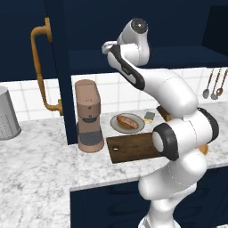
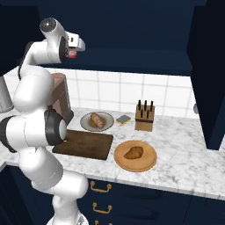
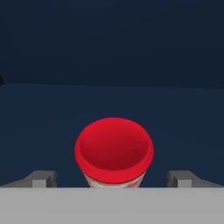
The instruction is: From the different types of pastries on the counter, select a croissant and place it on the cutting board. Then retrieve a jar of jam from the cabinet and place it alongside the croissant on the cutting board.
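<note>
The jar of jam [image 3: 113, 148], red lid towards the camera, stands on the navy shelf of the cabinet [image 3: 109, 52]. My gripper [image 3: 113, 179] is open, one fingertip [image 3: 43, 178] on each side of the jar and apart from it. In the right base view the gripper [image 2: 75, 50] is raised into the cabinet, the red jar [image 2: 72, 54] just under it. The croissant [image 2: 134, 152] lies on a round tan plate [image 2: 149, 165]. The dark cutting board [image 2: 85, 144] [image 1: 129, 149] on the counter [image 1: 40, 151] is bare. A longer brown pastry [image 2: 97, 119] [image 1: 127, 121] rests on a grey plate.
The cabinet door [image 1: 58, 67] stands open at the left, with a brass handle [image 1: 39, 67]. A brown coffee machine [image 1: 89, 116] stands beside the board. A knife block [image 2: 145, 116] and a sponge [image 2: 123, 118] sit near the tiled wall. Utensils [image 1: 213, 84] hang at the right.
</note>
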Motion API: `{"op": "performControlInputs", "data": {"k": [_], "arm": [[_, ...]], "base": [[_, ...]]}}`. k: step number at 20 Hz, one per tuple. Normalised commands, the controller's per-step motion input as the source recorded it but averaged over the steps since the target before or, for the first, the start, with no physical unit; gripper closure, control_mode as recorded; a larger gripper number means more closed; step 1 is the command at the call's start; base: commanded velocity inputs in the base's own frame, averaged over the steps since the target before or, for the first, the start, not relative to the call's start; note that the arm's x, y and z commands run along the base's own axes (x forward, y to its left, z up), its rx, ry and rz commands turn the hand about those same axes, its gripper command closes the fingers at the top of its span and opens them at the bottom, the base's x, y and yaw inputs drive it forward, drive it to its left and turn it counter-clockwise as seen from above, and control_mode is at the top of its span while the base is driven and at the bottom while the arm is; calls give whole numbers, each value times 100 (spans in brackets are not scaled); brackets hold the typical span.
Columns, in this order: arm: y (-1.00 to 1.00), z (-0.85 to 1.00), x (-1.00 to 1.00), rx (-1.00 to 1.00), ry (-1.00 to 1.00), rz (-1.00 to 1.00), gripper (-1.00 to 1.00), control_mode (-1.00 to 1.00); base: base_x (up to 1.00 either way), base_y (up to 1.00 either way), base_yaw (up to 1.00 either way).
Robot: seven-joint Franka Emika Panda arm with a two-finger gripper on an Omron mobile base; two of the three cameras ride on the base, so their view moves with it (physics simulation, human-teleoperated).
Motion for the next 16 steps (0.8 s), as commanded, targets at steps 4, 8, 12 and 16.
{"op": "performControlInputs", "data": {"k": [4, 8, 12, 16], "arm": [[0, -2, 11, 0, 0, 0, -100, -100], [0, -8, 8, 0, 0, 0, 100, -100], [0, -12, 0, 0, 0, 0, 100, -100], [0, -12, 0, 0, 0, 0, 100, -100]], "base": [[0, 0, 0], [0, 0, 0], [0, 0, 0], [0, 0, 0]]}}
